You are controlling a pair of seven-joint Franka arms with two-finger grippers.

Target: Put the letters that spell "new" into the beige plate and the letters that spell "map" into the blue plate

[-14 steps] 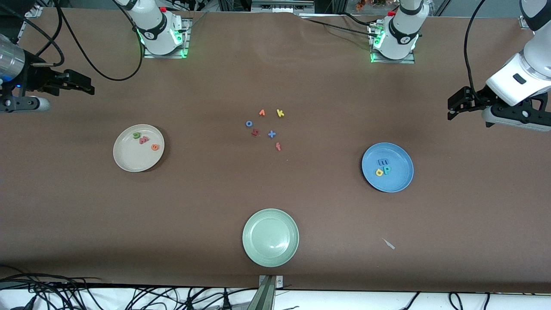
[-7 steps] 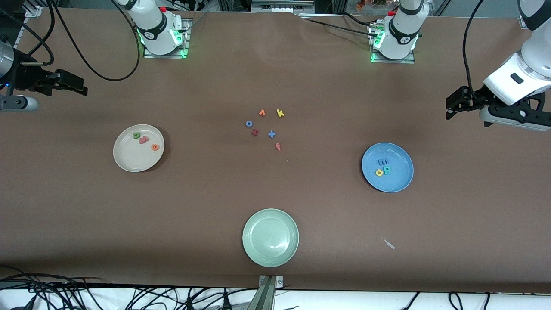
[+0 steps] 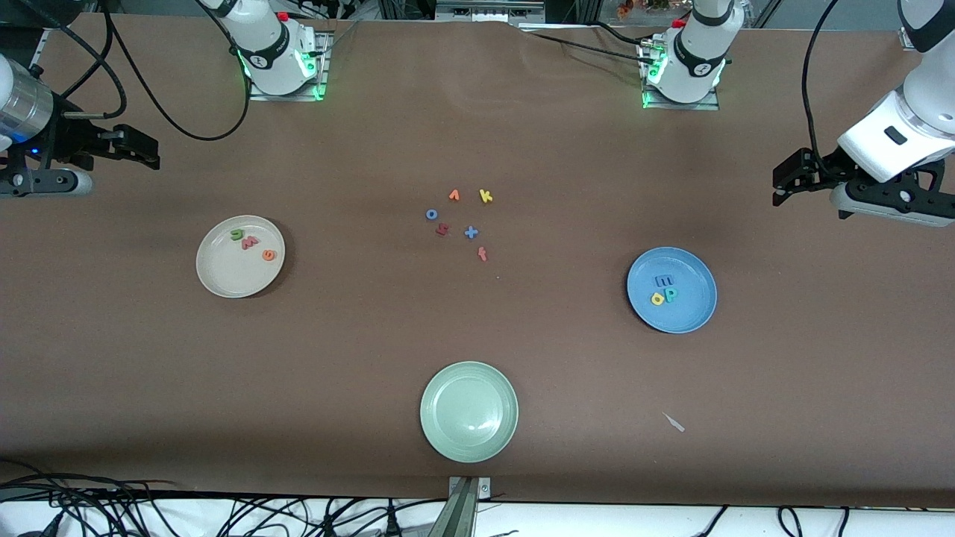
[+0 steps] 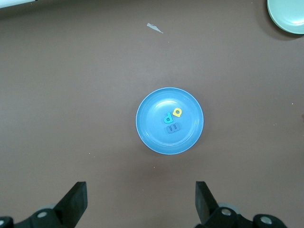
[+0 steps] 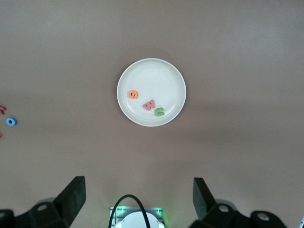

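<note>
The left gripper hung in the air over bare counter at the left arm's end, its fingers spread wide and holding nothing. The right gripper hung over bare counter at the right arm's end, its fingers likewise released and empty. The blue plate lay on the counter near the left arm's end, and in it sat the dark blue m, with the yellow a and the teal p just beside each other and a little nearer the front camera than the m. The beige plate lay toward the right arm's end and held the green n, the salmon-red w just beside it, and the orange e slightly apart from them. At mid-counter, between the two plates, a loose cluster of letters lay flat: an orange v, a yellow k, a blue o, a dark red letter, a blue cross-shaped piece and a red f. A pale green plate sat nearer the front camera than the cluster, and a small pale scrap lay on the counter nearer the front camera than the blue plate.
</note>
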